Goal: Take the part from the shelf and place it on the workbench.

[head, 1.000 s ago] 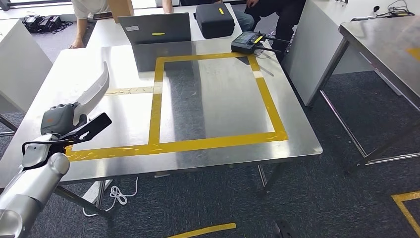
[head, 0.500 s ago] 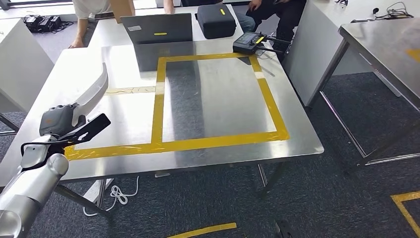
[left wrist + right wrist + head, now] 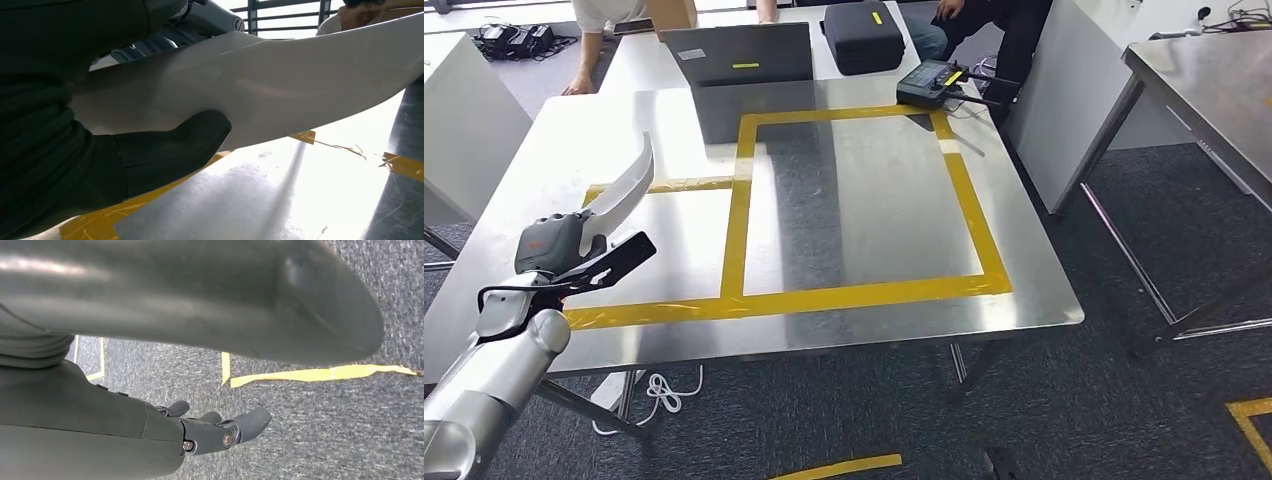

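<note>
**Robot's left hand held a curved white part above the workbench's near left corner**

A large steel workbench (image 3: 864, 200) filled most of the head view, seen from above. Yellow tape (image 3: 964, 200) marked a big square on its right half, with a further strip running along the near edge toward the left. Grey carpet (image 3: 1124, 400) lay around the bench, and a second steel table (image 3: 1214, 80) stood well apart at the right.

At the far edge of the workbench sat a grey open laptop (image 3: 739, 60), a dark case (image 3: 862, 38) beside it, and a black handheld controller (image 3: 934, 82) just past the taped square's far right corner. People (image 3: 994, 25) stood or sat beyond the far edge.

The robot's silver left arm rose from the lower left. Its left hand (image 3: 559, 248) gripped the part (image 3: 624, 185), a long, curved, white blade-like piece, near its lower end. The part angled up and away from the hand, above the bench's near left area, outside the taped square. In the left wrist view, the thumb (image 3: 175, 150) pressed against the part's (image 3: 280, 85) pale side, with the bench surface and tape beneath it; whether the part touched the bench could not be told.

The right hand (image 3: 220, 430) hung over the carpet, its dark fingers loosely curled and holding nothing.
</note>
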Available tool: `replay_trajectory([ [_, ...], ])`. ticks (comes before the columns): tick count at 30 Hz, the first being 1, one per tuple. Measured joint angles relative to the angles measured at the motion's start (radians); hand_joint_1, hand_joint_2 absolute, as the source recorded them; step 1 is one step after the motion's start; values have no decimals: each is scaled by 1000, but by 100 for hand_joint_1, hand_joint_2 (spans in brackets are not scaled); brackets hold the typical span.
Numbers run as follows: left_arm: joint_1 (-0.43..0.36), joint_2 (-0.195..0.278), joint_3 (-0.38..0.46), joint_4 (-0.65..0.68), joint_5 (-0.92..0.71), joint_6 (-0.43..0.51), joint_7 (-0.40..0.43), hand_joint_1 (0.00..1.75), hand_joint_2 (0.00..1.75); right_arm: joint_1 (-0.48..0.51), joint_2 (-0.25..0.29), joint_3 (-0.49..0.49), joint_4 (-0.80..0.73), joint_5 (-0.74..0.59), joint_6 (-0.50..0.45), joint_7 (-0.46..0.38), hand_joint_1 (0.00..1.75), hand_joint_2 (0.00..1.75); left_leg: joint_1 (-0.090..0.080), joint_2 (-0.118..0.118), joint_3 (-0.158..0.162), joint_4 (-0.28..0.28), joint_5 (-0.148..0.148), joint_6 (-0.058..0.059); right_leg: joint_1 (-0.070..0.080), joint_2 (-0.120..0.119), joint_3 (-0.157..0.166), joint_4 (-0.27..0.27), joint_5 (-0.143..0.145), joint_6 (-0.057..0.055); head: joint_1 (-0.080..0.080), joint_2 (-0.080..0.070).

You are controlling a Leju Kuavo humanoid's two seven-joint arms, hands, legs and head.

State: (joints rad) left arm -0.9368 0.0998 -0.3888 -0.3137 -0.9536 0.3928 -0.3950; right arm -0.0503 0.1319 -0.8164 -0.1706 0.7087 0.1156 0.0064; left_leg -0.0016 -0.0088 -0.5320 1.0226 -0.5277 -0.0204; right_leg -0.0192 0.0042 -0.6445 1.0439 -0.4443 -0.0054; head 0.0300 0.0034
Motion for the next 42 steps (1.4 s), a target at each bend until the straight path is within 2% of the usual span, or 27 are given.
replay_trajectory([
  [2, -2, 1, 0, -2, 0, 0, 0, 175, 175, -1, 0, 0, 0, 2, 0, -1, 0, 0, 2, 2, -18, 45, -21, -12, -3, 0, 15, -4, -8, -15, -5, 0],
  [3, -2, 3, -1, -2, 0, 0, 0, 175, 175, -1, 0, 0, 0, 3, 0, -1, 0, 0, 3, 4, -48, 100, -41, -16, -4, 0, 23, -6, -13, -21, -7, 0],
  [5, 1, 4, -2, 0, 0, -1, -1, 175, 175, -1, 0, 0, 0, 5, 2, -1, 0, 0, 5, 4, -134, 239, -82, -22, -4, 1, 36, -6, -25, -27, -11, 0],
  [6, 5, 6, -2, 2, 1, -3, -5, 175, 175, 0, 0, 0, 0, 5, 3, -1, 0, 0, 6, 4, -172, 285, -84, -23, -4, 1, 43, -6, -30, -27, -11, 0],
  [7, 8, 8, -3, 2, 4, -9, -13, 175, 175, 0, 0, 0, 0, 6, 6, -2, 0, 0, 6, 4, -192, 296, -66, -22, -4, 2, 51, -5, -36, -26, -11, 0],
  [8, 11, 10, -4, 3, 6, -17, -24, 175, 175, 0, 0, 0, 0, 8, 8, -3, 0, 0, 6, 4, -193, 266, -26, -20, -4, 2, 61, -5, -42, -25, -11, 0],
  [9, 12, 13, -5, 3, 6, -25, -35, 175, 175, 0, 0, 0, 0, 10, 11, -4, 0, 0, 6, 4, -176, 200, 29, -17, -4, 3, 71, -5, -49, -23, -11, 0],
  [10, 12, 16, -7, 3, 3, -32, -42, 131, 175, 0, 0, 0, 0, 12, 13, -4, 0, 0, 5, 4, -152, 131, 74, -13, -4, 4, 79, -5, -57, -20, -11, 0],
  [11, 12, 19, -10, 4, -1, -36, -44, 87, 175, 0, 0, 0, 0, 13, 14, -4, 0, 0, 3, 4, -129, 71, 105, -9, -2, 4, 83, -5, -63, -16, -12, 0],
  [12, 12, 21, -14, 5, -6, -39, -42, 44, 175, -1, 0, 0, 0, 14, 15, -4, 0, 0, 2, 3, -114, 31, 118, -6, 0, 5, 83, -3, -67, -13, -13, 0],
  [13, 13, 21, -17, 6, -9, -40, -39, 0, 175, -1, 0, 0, 0, 14, 15, -4, 0, 0, 1, 3, -107, 16, 114, -6, 2, 5, 81, -2, -68, -12, -13, 0],
  [15, 17, 21, -22, 7, -12, -41, -34, 0, 175, -1, -1, 0, 0, 14, 15, -4, 0, 0, 1, 0, -107, 6, 109, -4, 5, 3, 80, -4, -69, -14, -12, 0],
  [19, 20, 20, -24, 8, -10, -42, -33, 0, 0, -2, -2, 0, 0, 14, 15, -5, 0, 0, 0, -3, -106, 6, 104, 4, 5, -1, 90, -19, -68, -14, -9, 0],
  [24, 20, 18, -34, 8, -19, -53, -2, 0, 0, -1, -2, 0, 0, 12, 12, -6, 0, 0, -1, -2, -105, 7, 103, 11, 4, -1, 94, -27, -64, -2, -8, 0],
  [28, 18, 16, -34, 7, -11, -19, 6, 0, 0, -1, -2, 0, 0, 8, 10, -5, 0, 0, -4, -2, -105, 10, 104, 16, 0, 0, 94, -30, -60, 8, -8, 0],
  [31, 13, 14, -34, 0, 3, 34, -7, 0, 0, -1, 2, -1, 0, 6, 9, -6, 0, 0, -5, 1, -97, -8, 114, 35, -2, 0, 99, -38, -56, 29, -9, 0],
  [32, 9, 12, -34, -3, 8, 51, -14, 0, 0, -1, 3, -1, 0, 6, 9, -6, 0, 0, -1, 4, -91, -23, 122, 42, 0, 0, 93, -23, -70, 31, -8, 0],
  [34, 0, 8, -34, -7, 13, 69, -22, 0, 0, -1, 2, -2, 0, 6, 9, -6, 0, 0, 4, 9, -86, -40, 133, 49, 0, 0, 55, 64, -128, 30, -4, 0],
  [35, -3, 7, -34, -7, 13, 72, -24, 0, 0, -1, 2, -2, 0, 6, 9, -6, 0, 0, 5, 10, -88, -40, 135, 50, -1, 0, 26, 131, -164, 31, -2, 0],
  [36, -4, 5, -34, -7, 12, 72, -24, 0, 0, 0, 2, -2, 0, 6, 10, -6, 0, 0, 5, 11, -92, -38, 136, 48, -3, 0, 0, 191, -188, 33, -1, 0],
  [37, -3, 4, -34, -7, 9, 73, -23, 0, 0, 1, 2, -2, 0, 7, 10, -6, 0, 0, 7, 12, -97, -35, 137, 45, -6, 0, -13, 223, -194, 35, -1, 0],
  [38, -2, 2, -34, -6, 6, 73, -22, 0, 0, 1, 2, -2, 0, 7, 10, -7, 0, 0, 10, 12, -102, -31, 139, 41, -9, 0, -10, 222, -182, 39, -1, 0],
  [41, -2, 0, -34, -7, 1, 75, -15, 0, 0, -1, 4, -2, 0, 8, 10, -7, 0, 0, 21, 10, -126, -6, 142, 17, -21, -1, 78, 57, -103, 56, 2, 0],
  [42, -2, 0, -34, -7, 0, 77, -12, 0, 0, -1, 6, -2, 0, 8, 9, -7, 0, 0, 22, 9, -133, 3, 142, 8, -22, 1, 95, 24, -87, 55, 4, 0],
])
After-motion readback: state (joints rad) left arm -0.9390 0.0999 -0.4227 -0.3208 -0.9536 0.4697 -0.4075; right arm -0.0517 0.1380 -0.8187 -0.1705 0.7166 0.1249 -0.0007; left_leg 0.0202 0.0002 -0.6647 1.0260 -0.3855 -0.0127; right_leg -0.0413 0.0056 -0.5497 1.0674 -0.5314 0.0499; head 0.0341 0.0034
